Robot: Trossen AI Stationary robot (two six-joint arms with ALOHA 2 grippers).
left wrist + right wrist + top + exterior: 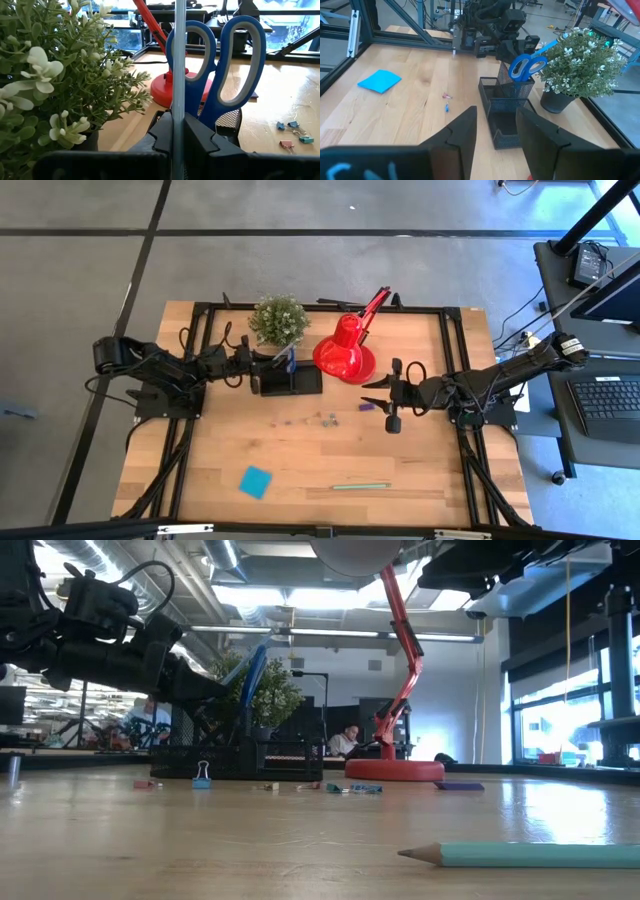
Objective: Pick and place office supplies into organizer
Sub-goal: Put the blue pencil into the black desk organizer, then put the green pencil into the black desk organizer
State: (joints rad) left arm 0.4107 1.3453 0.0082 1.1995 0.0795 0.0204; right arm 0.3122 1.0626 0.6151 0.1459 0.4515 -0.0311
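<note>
your left gripper pinches a thin silvery pen above the black mesh organizer holding blue-handled scissors; right gripper half open; blue sticky-note pad, green pencil and tiny clips remain.

Grey concrete floor, ceiling striplights, windows.

Potted plant and red desk lamp flank the organizer, crowding its far side; the near counter lies open, dotted with small clips.
</note>
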